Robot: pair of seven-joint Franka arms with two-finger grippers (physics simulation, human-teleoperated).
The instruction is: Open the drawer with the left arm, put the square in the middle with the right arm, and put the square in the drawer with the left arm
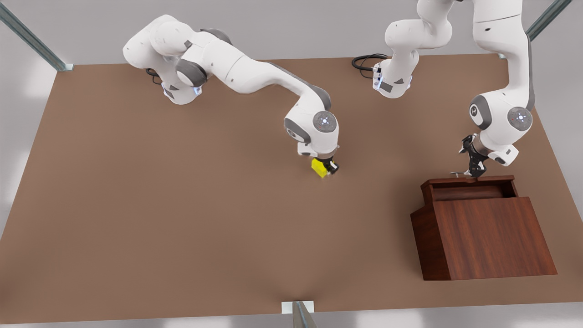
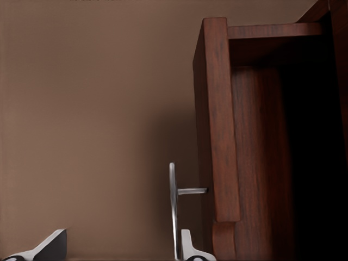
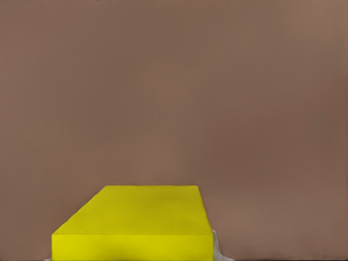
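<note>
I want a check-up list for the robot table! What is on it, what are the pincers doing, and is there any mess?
Surface: brown tabletop, bare.
Job's things: drawer pulled open from the wooden box, nothing seen inside; silver handle; yellow square near the table's middle.
Clutter: nothing seen.
Grippers: left pincer at the handle, fingers spread either side; right pincer shut on the square.
Cables: black cable by an arm base at the far edge.
Surroundings: grey floor, metal frame bars.
</note>
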